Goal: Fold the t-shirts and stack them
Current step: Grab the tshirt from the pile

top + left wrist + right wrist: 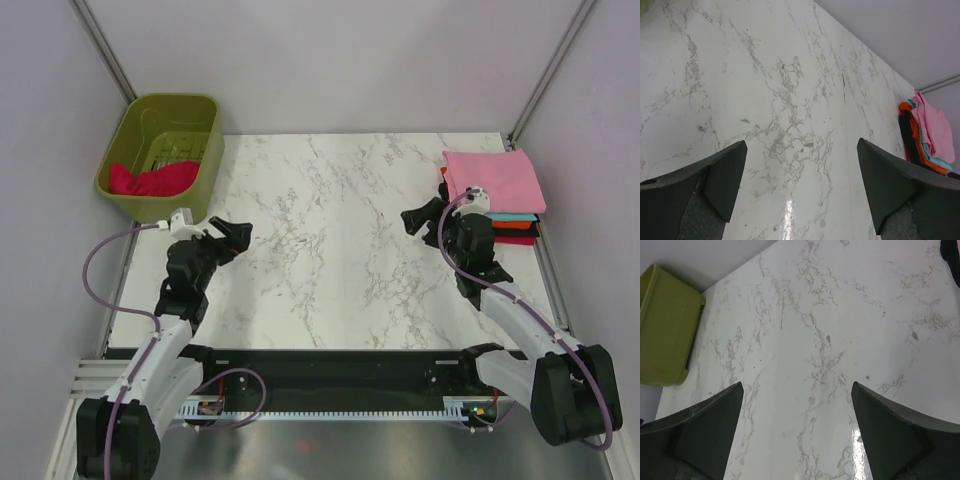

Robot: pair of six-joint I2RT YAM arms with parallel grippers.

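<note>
A crimson red t-shirt (150, 180) lies crumpled inside the olive-green basket (200, 110) at the back left. At the back right sits a stack of folded t-shirts (495, 175) with a pink one on top and teal, orange, black and red edges beneath; the left wrist view shows this stack (930, 130) at its right edge. My left gripper (232, 238) hovers over the marble table in front of the basket, open and empty (801, 150). My right gripper (420, 215) is beside the stack's near left corner, also open with nothing in it (797, 390).
The white marble table (330, 230) spreads between the two grippers. Grey walls with metal corner posts close in the back and sides. The basket (665, 330) shows at the far left of the right wrist view. Purple cables loop beside each arm.
</note>
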